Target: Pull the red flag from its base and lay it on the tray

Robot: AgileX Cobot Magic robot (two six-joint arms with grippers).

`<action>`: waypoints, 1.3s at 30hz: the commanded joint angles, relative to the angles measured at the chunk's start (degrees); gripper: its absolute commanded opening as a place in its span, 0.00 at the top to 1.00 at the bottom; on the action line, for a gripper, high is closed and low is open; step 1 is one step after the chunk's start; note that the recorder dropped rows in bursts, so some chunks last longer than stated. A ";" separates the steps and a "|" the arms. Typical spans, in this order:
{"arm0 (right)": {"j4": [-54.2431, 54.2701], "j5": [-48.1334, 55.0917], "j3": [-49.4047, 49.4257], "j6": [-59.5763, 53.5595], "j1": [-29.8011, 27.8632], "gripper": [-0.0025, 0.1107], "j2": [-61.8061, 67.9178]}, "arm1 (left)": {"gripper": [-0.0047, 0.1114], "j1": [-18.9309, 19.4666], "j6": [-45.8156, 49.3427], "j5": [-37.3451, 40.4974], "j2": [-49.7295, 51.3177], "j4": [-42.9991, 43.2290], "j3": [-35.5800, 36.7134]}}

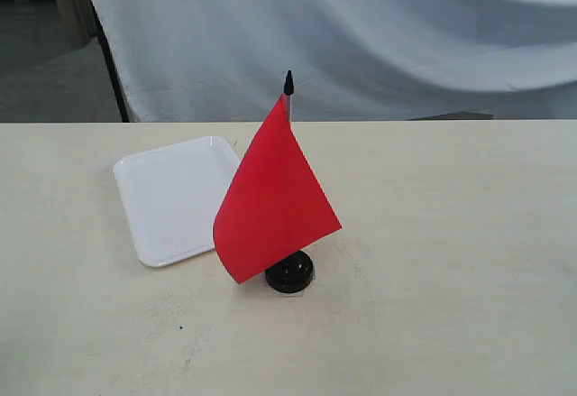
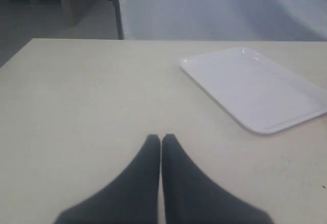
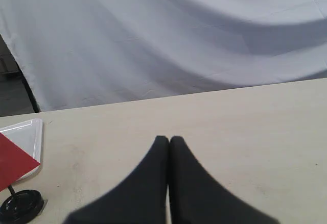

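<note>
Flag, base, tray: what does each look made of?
red flag: looks like thin matte fabric, maybe synthetic; it hangs with a soft curl along its lower edge.
base: probably hard plastic, glossy black; bright reflections show on its top.
tray: likely moulded plastic, smooth white with a faint sheen, rounded corners and a low raised rim.

A pale cream, smooth-topped desk (image 1: pixel 451 306) fills the lower part of the exterior frame. Behind it, across the top, hangs a wrinkled grey-white cloth backdrop (image 1: pixel 379 26). A thin black pole (image 1: pixel 112 67) slants along the cloth's edge at upper left.
</note>
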 commanded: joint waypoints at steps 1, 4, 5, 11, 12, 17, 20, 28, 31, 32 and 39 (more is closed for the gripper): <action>0.00 -0.65 0.10 0.22 0.25 0.98 -0.26 | 0.95 0.14 -0.14 -0.20 -0.04 -0.07 0.09; 0.00 -0.65 0.10 0.22 0.25 0.98 -0.26 | 0.95 0.14 -0.14 -0.20 -0.04 -0.07 0.09; 0.00 -0.65 0.10 0.22 0.25 0.98 -0.26 | 0.95 0.14 -0.14 -0.20 -0.04 -0.07 0.09; 0.00 -0.65 0.10 0.22 0.25 0.98 -0.26 | 0.95 0.14 -0.14 -0.20 -0.04 -0.07 0.09; 0.00 -0.65 0.10 0.22 0.25 0.98 -0.26 | 0.95 0.14 -0.14 -0.20 -0.04 -0.07 0.09; 0.00 -3.28 0.10 0.36 0.25 0.98 -0.26 | 0.95 0.14 -0.14 -0.20 -0.04 -0.07 0.09; 0.00 -9.97 0.10 0.68 0.25 0.98 -0.26 | 0.95 0.14 -0.14 -0.20 -0.04 -0.07 0.09; 0.00 -20.99 0.10 2.12 0.25 0.98 -0.26 | 0.95 0.14 -0.14 -0.20 -0.04 -0.07 0.09; 0.00 -24.93 0.10 3.36 0.25 0.98 -0.26 | 0.95 0.14 -0.14 -0.20 -0.04 -0.07 0.09; 0.09 -26.41 0.10 3.88 0.25 0.98 -0.26 | 0.95 0.14 -0.14 -0.20 -0.04 -0.07 0.09; 0.22 -32.21 0.10 26.01 0.25 0.98 -0.26 | 0.95 0.14 -0.14 -0.20 -0.04 -0.07 0.09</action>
